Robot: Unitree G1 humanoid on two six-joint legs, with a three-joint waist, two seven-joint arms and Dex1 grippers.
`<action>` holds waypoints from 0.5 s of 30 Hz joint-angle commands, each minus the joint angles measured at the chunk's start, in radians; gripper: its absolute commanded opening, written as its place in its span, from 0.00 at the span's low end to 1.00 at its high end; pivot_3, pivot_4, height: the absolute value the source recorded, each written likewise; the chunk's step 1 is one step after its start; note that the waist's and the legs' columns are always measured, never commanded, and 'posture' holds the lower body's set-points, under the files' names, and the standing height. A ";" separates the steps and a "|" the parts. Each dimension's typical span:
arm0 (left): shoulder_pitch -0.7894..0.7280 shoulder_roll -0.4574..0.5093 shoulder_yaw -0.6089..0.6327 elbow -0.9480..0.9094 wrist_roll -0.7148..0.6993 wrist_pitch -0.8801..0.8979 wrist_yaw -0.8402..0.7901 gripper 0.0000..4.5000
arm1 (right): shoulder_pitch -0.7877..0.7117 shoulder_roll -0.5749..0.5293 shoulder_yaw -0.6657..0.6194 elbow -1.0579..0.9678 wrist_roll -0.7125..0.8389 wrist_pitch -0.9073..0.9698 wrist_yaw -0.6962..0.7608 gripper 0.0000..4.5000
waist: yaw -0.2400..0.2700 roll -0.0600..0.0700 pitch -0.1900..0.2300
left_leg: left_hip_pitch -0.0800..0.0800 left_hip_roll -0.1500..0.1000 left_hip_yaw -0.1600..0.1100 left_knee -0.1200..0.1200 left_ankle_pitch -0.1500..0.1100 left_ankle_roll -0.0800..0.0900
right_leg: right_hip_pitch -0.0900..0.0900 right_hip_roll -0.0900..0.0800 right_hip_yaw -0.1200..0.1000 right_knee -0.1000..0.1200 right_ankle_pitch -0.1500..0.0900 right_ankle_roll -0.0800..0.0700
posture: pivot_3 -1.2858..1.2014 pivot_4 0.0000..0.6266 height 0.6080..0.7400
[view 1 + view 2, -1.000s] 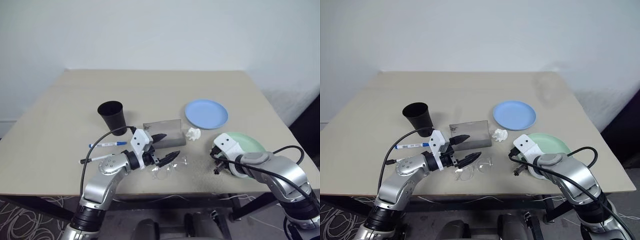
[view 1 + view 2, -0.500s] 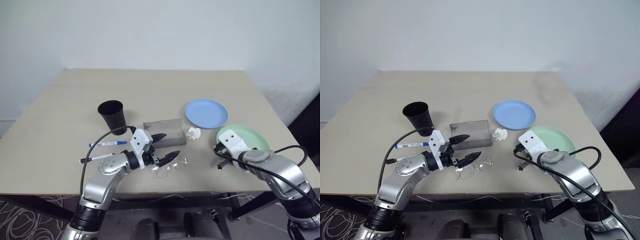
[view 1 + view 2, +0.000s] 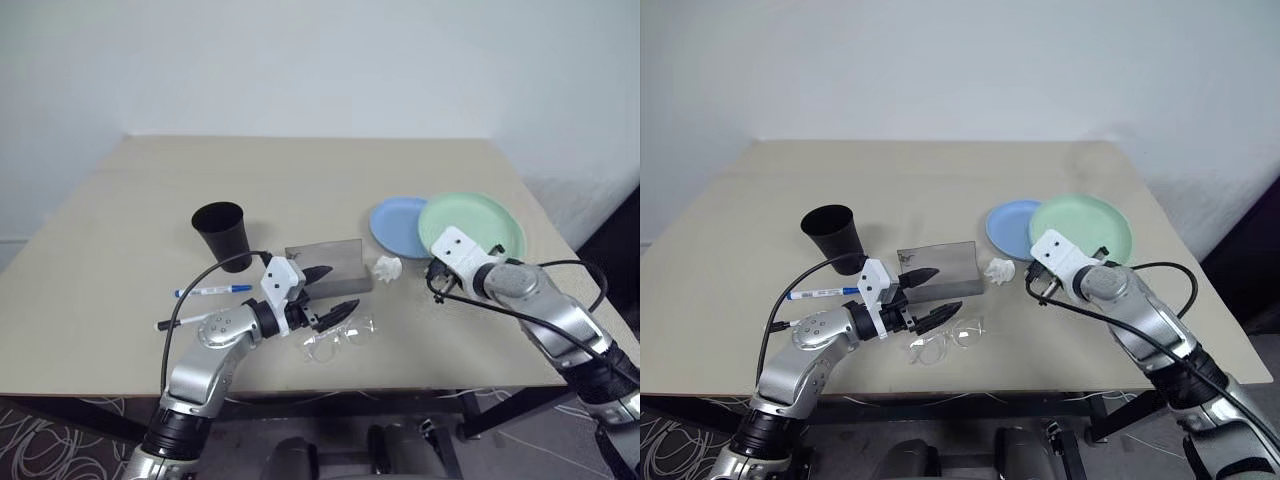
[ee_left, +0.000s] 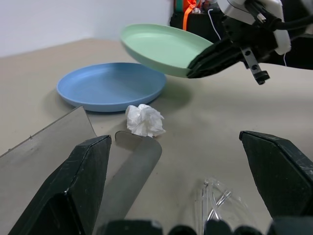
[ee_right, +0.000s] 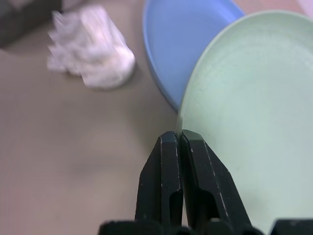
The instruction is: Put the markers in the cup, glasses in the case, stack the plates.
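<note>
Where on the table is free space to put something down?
The far half of the table, behind the cup and blue plate, is bare. So is the near right corner. Crowded: the middle front, around the case, glasses, paper wad and markers.

Silver-grey arms, white wrist brackets, black cables

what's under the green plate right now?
The green plate, pinched at its rim by the right gripper, hangs over the blue plate, covering its right part; the left part shows.
</note>
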 commanded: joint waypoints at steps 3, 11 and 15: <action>-0.023 -0.003 0.013 -0.013 0.005 -0.022 0.007 1.00 | -0.148 0.089 0.002 0.308 -0.084 -0.307 0.079 0.00 | 0.001 0.000 0.000 | 0.000 0.000 0.000 0.001 0.000 0.001 | 0.001 0.001 0.001 0.001 0.000 0.000 | 0.52 0.00 1.00; -0.007 0.003 0.020 -0.037 0.004 -0.017 0.026 1.00 | -0.285 0.211 0.006 0.694 -0.178 -0.582 0.151 0.00 | 0.000 0.000 0.000 | 0.003 -0.005 0.001 0.003 0.000 0.002 | -0.001 0.001 0.011 0.012 0.001 0.002 | 0.52 0.00 1.00; -0.001 0.011 0.029 -0.047 0.000 -0.012 0.033 1.00 | -0.338 0.249 -0.014 0.826 -0.211 -0.649 0.141 0.20 | 0.000 0.000 0.000 | 0.008 -0.005 0.004 0.003 0.000 0.002 | 0.001 0.002 0.015 0.014 0.001 0.002 | 0.52 0.00 1.00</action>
